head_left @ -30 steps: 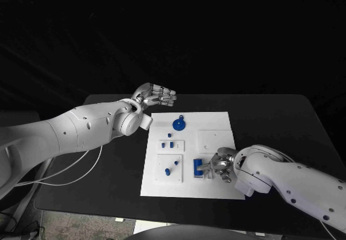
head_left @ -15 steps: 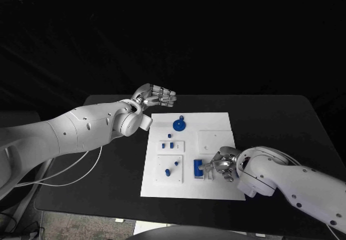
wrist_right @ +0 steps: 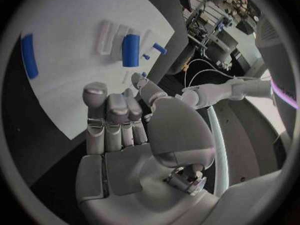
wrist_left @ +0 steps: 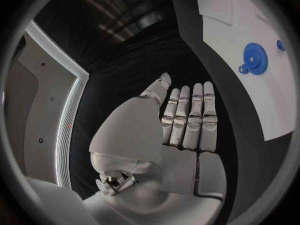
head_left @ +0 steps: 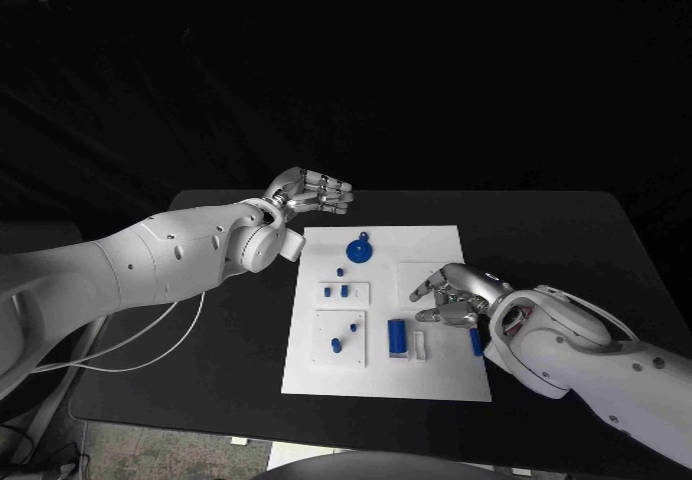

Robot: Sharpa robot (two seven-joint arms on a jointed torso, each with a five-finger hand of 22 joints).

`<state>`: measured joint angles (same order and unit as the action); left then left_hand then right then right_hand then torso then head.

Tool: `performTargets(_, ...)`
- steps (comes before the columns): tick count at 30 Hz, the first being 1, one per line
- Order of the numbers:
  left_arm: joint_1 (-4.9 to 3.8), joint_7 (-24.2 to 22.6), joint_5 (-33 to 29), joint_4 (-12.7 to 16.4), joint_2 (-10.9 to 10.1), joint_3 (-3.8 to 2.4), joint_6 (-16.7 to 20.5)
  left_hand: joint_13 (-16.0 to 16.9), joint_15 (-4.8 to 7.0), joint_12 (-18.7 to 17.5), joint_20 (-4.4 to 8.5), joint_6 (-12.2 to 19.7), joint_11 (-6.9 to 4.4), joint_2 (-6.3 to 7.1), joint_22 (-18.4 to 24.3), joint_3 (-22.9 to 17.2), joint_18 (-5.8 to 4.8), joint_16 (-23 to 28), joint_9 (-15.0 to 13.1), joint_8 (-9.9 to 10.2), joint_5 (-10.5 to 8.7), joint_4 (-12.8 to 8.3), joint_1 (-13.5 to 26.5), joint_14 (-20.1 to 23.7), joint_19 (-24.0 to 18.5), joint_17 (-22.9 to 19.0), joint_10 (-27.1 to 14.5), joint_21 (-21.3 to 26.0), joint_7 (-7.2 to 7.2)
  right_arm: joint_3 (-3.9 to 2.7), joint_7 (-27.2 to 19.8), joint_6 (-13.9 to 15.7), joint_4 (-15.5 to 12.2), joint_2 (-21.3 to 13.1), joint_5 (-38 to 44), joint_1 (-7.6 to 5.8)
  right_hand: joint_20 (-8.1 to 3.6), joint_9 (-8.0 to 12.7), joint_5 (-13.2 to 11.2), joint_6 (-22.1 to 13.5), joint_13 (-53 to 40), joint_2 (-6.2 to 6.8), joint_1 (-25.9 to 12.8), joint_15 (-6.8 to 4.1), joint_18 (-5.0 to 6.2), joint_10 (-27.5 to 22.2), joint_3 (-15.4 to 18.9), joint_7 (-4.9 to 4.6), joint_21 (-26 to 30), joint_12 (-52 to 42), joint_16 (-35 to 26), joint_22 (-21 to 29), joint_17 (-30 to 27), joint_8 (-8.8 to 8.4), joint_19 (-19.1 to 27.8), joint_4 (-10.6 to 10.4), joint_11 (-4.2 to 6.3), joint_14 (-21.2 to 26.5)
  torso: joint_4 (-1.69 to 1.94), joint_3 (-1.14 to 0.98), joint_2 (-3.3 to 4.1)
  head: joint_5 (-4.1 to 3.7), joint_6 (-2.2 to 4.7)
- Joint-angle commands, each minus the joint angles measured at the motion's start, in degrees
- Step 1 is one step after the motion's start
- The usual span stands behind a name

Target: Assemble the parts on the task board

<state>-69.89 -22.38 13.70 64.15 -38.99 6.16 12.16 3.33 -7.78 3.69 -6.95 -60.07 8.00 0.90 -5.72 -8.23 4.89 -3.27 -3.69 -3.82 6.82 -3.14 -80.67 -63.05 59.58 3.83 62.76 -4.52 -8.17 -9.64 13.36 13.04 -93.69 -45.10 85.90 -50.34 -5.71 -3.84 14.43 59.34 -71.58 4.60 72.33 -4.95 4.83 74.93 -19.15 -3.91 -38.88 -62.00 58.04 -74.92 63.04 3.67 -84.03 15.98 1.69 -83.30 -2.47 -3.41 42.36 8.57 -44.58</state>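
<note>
Black bench (head_left: 577, 230), white task board (head_left: 433, 250) lying in its middle.

Left hand (head_left: 310, 192) held above the bench beyond the board's far left corner, off the board. Fingers held out nearly straight, nothing in them; the left wrist view shows the fingers (wrist_left: 187, 120) lying side by side, straight along the palm, empty.

Right hand (head_left: 454, 297) over the board's right half, fingers partly bent and apart, holding nothing. Right wrist view: fingers (wrist_right: 109, 115) bent above the board, no part between them.

Parts on the board:
- blue gear (head_left: 359, 247) near the far edge, also seen from the left wrist (wrist_left: 255, 58)
- upright blue block (head_left: 397, 337) on the near half, a pale bar beside it
- loose blue bar (head_left: 476, 341) at the board's right edge, just beside the right wrist
- several small blue pegs (head_left: 336, 291) on the left half
</note>
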Motion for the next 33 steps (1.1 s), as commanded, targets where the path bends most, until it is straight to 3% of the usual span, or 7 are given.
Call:
performTargets(1,-0.04,-0.38,-0.28,0.01,0.03,-0.03,-0.79,-0.01,-0.17,-0.14,-0.08,0.31,0.00,-0.26,0.06,0.17,-0.26,-0.24,0.02,0.16,-0.25,0.22,0.10,0.37,0.23,0.00,-0.37,-0.10,0.07,0.06,-13.33,2.97,-0.06,-0.07,17.50,0.06,-0.91,0.01,0.22,-2.72,0.39,1.20,0.94,-0.67,-1.22,-0.56,-0.93,1.16,1.09,0.72,-0.74,-4.13,-0.46,-0.02,-1.70,0.15,0.98,0.56,0.02,-0.03,0.01,-0.05,-0.03)
performTargets(7,-0.04,-0.39,-0.28,-0.12,0.04,-0.03,-0.85,-0.01,-0.17,-0.14,-0.08,0.31,0.00,-0.26,0.06,0.17,-0.26,-0.24,0.02,0.16,-0.25,0.22,0.10,0.37,0.23,0.00,-0.37,-0.10,0.07,0.53,-18.15,0.53,0.01,0.35,28.02,0.05,-1.20,0.01,-0.06,-4.61,1.13,2.18,1.90,-0.82,-1.78,-1.81,-0.68,3.44,3.06,1.63,-1.18,-3.85,-0.65,-0.07,-0.84,-0.17,1.59,1.42,-0.03,-0.06,0.01,-0.19,-0.17)
performTargets(9,-0.03,-0.40,-0.28,-0.17,0.11,-0.03,-0.89,-0.01,-0.17,-0.14,-0.08,0.31,0.00,-0.26,0.06,0.17,-0.26,-0.24,0.02,0.16,-0.25,0.22,0.10,0.37,0.23,0.00,-0.37,-0.10,0.07,0.78,-18.77,-1.34,0.08,0.54,32.17,0.04,-1.25,0.28,-0.25,-10.64,2.49,3.11,1.99,-0.94,-1.71,-4.40,-0.21,4.80,6.37,3.80,-1.69,-3.19,-0.56,-0.10,0.21,-1.00,1.86,3.16,0.01,-0.02,0.00,-0.24,-0.16)
performTargets(11,-0.03,-0.40,-0.28,-0.21,0.17,-0.03,-0.94,-0.01,-0.19,-0.13,-0.11,0.31,0.01,-0.29,0.35,0.39,-0.25,-0.24,0.02,0.15,-0.26,0.47,0.01,0.41,0.26,0.01,-0.41,-0.10,0.07,1.08,-19.00,-3.16,0.21,0.73,36.49,0.01,-0.89,0.53,0.01,-17.74,7.91,4.81,3.19,-0.37,-0.55,-13.48,1.12,6.58,17.51,9.95,-4.02,-1.14,-1.45,-0.50,4.16,-4.85,1.18,9.25,0.10,0.02,0.00,-0.34,-0.19)
performTargets(13,-0.03,-0.39,-0.28,-0.24,0.21,-0.03,-0.97,-0.01,-0.19,-0.13,-0.11,0.31,0.01,-0.29,0.35,0.39,-0.25,-0.24,0.02,0.15,-0.26,0.47,0.01,0.41,0.26,0.01,-0.41,-0.10,0.07,1.35,-19.23,-4.09,0.39,0.85,38.96,0.00,-0.09,0.53,-0.49,-16.88,10.99,5.61,4.89,0.15,0.17,-16.21,2.45,7.50,19.88,8.01,-3.44,-1.05,-2.11,-0.55,4.58,-7.35,0.84,11.21,0.10,0.04,0.01,-0.35,-0.21)
performTargets(22,-0.03,-0.34,-0.28,-0.42,0.34,-0.03,-1.05,-0.01,-0.19,-0.13,-0.11,0.31,0.01,-0.29,0.35,0.39,-0.25,-0.24,0.02,0.15,-0.26,0.47,0.01,0.41,0.26,0.01,-0.41,-0.10,0.07,2.64,-21.34,-8.26,0.71,1.17,45.32,-0.13,0.09,-0.26,-1.66,-6.99,13.97,4.16,6.19,0.19,0.64,-16.09,-2.21,7.14,15.84,2.12,0.70,-1.75,-1.27,0.02,4.26,-4.38,0.76,10.38,0.10,0.05,0.02,-0.31,-0.37)
performTargets(33,-0.03,-0.31,-0.28,-0.54,0.51,-0.03,-1.17,-0.01,-0.19,-0.13,-0.11,0.31,0.01,-0.29,0.35,0.39,-0.25,-0.24,0.02,0.15,-0.26,0.47,0.01,0.41,0.26,0.01,-0.41,-0.10,0.07,6.41,-21.18,-9.25,2.99,2.59,48.69,-2.53,0.04,-2.05,-3.89,-1.70,16.24,2.66,4.93,0.16,0.81,-16.03,-8.11,5.21,9.32,0.03,2.68,-2.17,-0.62,-0.02,5.24,-0.04,0.94,9.73,0.13,0.01,0.06,-0.04,-0.47)
